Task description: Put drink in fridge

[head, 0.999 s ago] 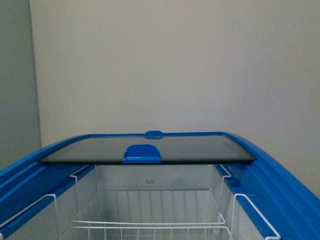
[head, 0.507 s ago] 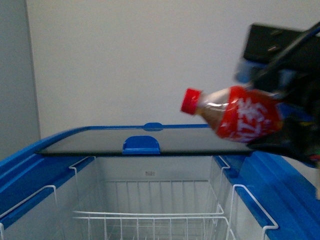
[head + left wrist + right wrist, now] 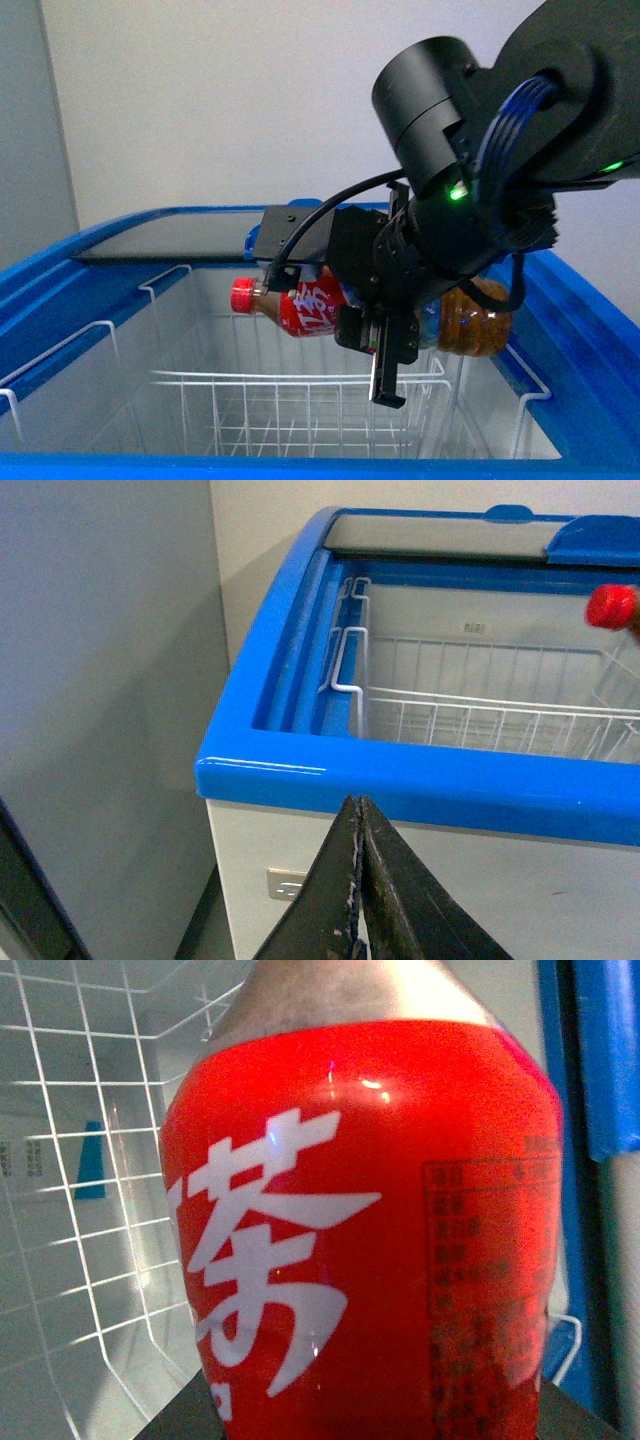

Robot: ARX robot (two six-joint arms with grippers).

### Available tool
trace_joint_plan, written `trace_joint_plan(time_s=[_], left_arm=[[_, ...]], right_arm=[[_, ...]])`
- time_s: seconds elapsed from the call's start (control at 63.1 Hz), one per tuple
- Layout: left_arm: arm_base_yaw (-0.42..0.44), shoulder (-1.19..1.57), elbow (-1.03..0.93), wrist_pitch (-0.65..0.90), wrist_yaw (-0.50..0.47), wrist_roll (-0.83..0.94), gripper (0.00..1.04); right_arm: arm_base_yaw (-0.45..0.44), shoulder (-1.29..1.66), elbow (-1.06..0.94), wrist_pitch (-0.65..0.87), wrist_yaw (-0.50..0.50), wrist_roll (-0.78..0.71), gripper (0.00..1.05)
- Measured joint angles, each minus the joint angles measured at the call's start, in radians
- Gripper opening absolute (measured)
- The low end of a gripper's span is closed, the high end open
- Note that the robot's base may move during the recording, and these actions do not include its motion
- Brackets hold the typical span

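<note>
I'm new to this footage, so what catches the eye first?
The right gripper, on a big black arm filling the front view's upper right, holds the drink sideways over the open fridge, red cap pointing left. White wire baskets lie below it. The left gripper is shut, outside the fridge's blue rim.

The blue-rimmed white chest fridge is open at its near left part above white wire baskets, but a dark glass sliding lid covers the far end and the red-capped plastic bottle hangs across the right.
</note>
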Motion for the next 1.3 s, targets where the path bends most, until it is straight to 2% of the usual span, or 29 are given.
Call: trace_joint_plan(time_s=[0.396, 0.492, 0.745, 0.92, 0.983, 1.126, 1.269, 1.3], left_arm=[[0.000, -0.098, 0.000, -0.095, -0.002, 0.000, 0.03], [0.000, -0.243, 0.000, -0.261, -0.002, 0.000, 0.03], [0.000, -0.271, 0.000, -0.271, -0.003, 0.000, 0.03], [0.000, -0.271, 0.000, -0.273, -0.003, 0.000, 0.03], [0.000, -0.271, 0.000, -0.273, -0.003, 0.000, 0.03], [0.000, -0.271, 0.000, -0.273, -0.002, 0.000, 0.03], [0.000, -0.271, 0.000, -0.273, -0.003, 0.000, 0.03], [0.000, -0.271, 0.000, -0.273, -0.003, 0.000, 0.03]], right_arm=[[0.011, 0.214, 0.064, 0.111, 0.047, 0.023, 0.37], [0.012, 0.283, 0.089, 0.150, 0.051, 0.024, 0.37], [0.047, 0.454, 0.098, 0.276, 0.060, 0.046, 0.37], [0.056, 0.469, 0.106, 0.300, 0.068, 0.052, 0.38], [0.057, 0.469, 0.106, 0.299, 0.066, 0.056, 0.50], [0.058, 0.467, 0.106, 0.299, 0.046, 0.058, 0.68], [0.055, 0.384, 0.059, 0.307, 0.011, 0.092, 0.98], [0.053, 0.345, 0.041, 0.314, -0.002, 0.103, 0.98]])
